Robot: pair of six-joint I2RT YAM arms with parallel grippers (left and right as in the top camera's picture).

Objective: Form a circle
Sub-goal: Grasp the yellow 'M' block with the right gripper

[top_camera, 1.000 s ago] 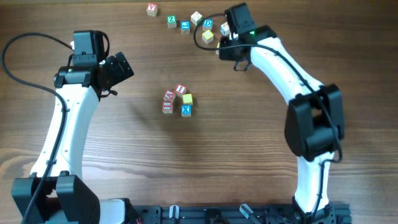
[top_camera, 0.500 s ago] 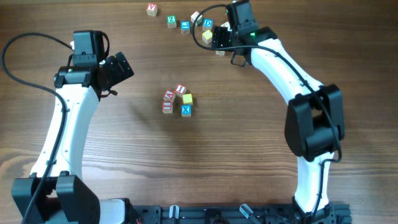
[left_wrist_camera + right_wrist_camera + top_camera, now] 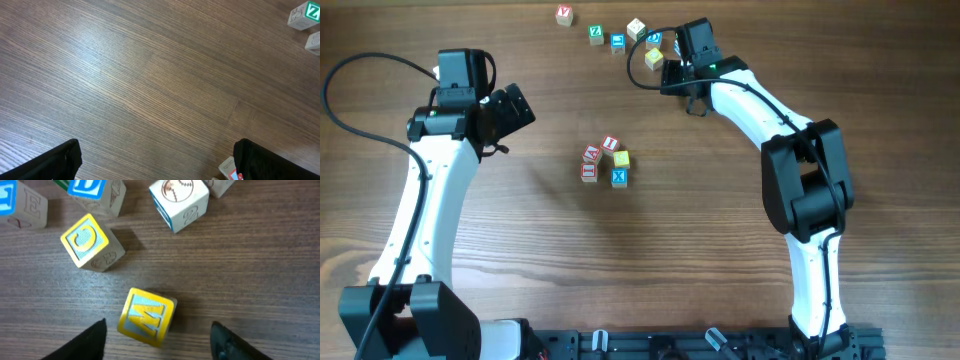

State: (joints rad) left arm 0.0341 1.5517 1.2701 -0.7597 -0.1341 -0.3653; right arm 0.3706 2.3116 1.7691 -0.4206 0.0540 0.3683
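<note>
Right gripper (image 3: 159, 342) jaws: spread, one to each side of the yellow M cube (image 3: 146, 316); no contact is seen and nothing is pinched.
Left gripper (image 3: 160, 161) jaws: spread wide over bare tabletop (image 3: 125, 75); nothing is held.
Yellow M cube: set flat on the tabletop, apart from the G cube (image 3: 90, 241) and the baseball cube (image 3: 180, 202) beyond it.
Circle (image 3: 606, 162): a tight cluster of five visible cubes at mid-tabletop, well apart from both grippers; the ring is judged unfinished.
Handling: the cubes are judged light, rigid and smooth-faced, easily nudged or tipped.
Hold: two opposite flat faces are best taken squarely, low on the cube.
</note>
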